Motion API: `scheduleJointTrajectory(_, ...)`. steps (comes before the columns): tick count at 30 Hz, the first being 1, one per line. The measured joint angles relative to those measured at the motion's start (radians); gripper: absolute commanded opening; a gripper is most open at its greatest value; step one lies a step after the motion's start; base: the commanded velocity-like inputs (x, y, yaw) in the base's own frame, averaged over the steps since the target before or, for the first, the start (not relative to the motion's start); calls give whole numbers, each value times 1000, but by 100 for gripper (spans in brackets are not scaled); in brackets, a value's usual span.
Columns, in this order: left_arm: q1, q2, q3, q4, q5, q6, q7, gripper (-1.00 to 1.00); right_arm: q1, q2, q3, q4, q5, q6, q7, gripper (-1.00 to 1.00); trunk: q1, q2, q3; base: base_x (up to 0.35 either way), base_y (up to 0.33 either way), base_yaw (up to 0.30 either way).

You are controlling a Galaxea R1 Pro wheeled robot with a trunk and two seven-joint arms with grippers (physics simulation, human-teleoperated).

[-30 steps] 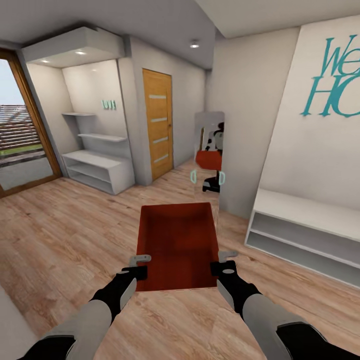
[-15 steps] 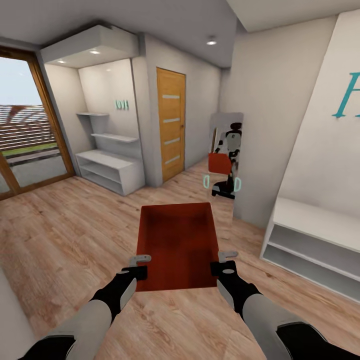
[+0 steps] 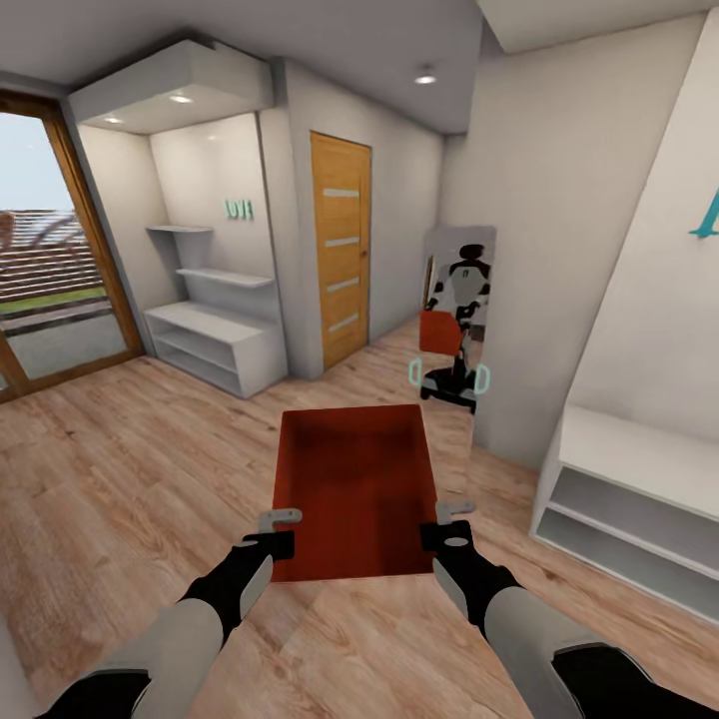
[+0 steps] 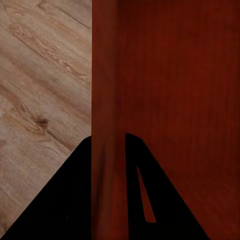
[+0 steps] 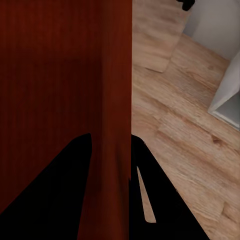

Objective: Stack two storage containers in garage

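Carrying a red-orange rectangular storage container (image 3: pixel 355 489) with low straight walls and a flat bottom, the robot holds it level in front of its trunk, above a light wood-plank floor (image 3: pixel 130 469). The left gripper (image 3: pixel 279 532) clamps the container's left side wall near the near corner, and the left wrist view shows its two dark fingers (image 4: pixel 145 200) pinching that wall (image 4: pixel 107 125), one inside the box and one outside. The right gripper (image 3: pixel 446 524) grips the opposite side wall in the same way; in the right wrist view its dark fingers (image 5: pixel 65 195) straddle the red wall (image 5: pixel 115 100), pressed against both faces. The container is empty, its open top facing up. Ahead stands a tall mirror panel (image 3: pixel 457 320) leaning by a pale wall, reflecting the white and black robot with the red box in its arms. Left of the mirror is an orange-wood door with pale horizontal insets (image 3: pixel 341 262). Farther left, a recessed alcove holds white open shelves (image 3: pixel 212 330), and beyond it a wood-framed glass door (image 3: pixel 50 250) looks outdoors. At the right, a low white shelf unit (image 3: pixel 639 499) stands against a white wall bearing teal lettering (image 3: pixel 707 215).
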Motion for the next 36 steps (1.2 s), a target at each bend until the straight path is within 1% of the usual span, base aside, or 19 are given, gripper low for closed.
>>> scheduleJointTrajectory(5, 0, 0, 0, 0, 0, 0, 0, -100, 0, 0, 0, 0, 0, 0, 0, -100, 0, 0, 0, 322, 0, 36)
scheduleJointTrajectory(26, 0, 0, -1, 0, 1, 0, 0, -100, 0, 0, 0, 0, 0, 0, 0, -100, 0, 0, 0, 322, 0, 258)
scheduleJointTrajectory(36, 0, 0, 0, 0, 0, 0, 0, -100, 0, 0, 0, 0, 0, 0, 0, -100, 0, 0, 0, 322, 0, 28)
